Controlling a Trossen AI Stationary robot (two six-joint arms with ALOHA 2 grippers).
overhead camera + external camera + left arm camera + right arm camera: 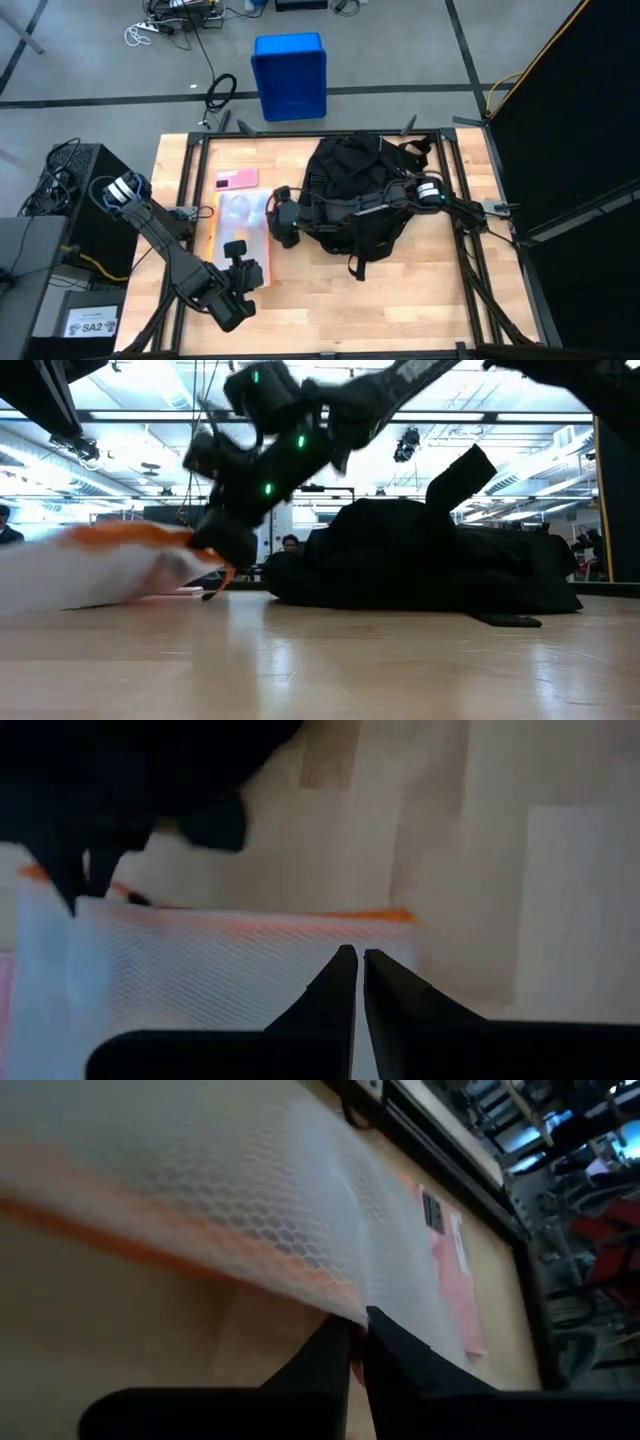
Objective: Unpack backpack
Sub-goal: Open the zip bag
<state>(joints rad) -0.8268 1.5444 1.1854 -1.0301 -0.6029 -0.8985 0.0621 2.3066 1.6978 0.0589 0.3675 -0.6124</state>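
The black backpack (360, 190) lies flat on the wooden table, right of centre. Left of it is a white mesh pouch with orange trim (243, 218). My right gripper (283, 228) reaches across the backpack and is shut on the pouch's right edge. My left gripper (238, 252) is shut over the pouch's near end (200, 990). In the low view the pouch (90, 575) sags away from the right gripper (225, 550). My right gripper pinches the pouch's orange-trimmed edge (335, 1302) between its two fingers, coming in from the table's right and slanting down. That edge is raised, and the rest of the pouch slopes away, slack, toward the table. My left gripper's shut fingertips (340, 970) stand in front of the mesh; whether they touch it, I cannot tell.
A flat pink packet (237, 179) lies on the table just beyond the pouch. A blue plastic crate (290, 75) stands on the floor past the table's far edge. Bare wood stretches along the near side (380, 310).
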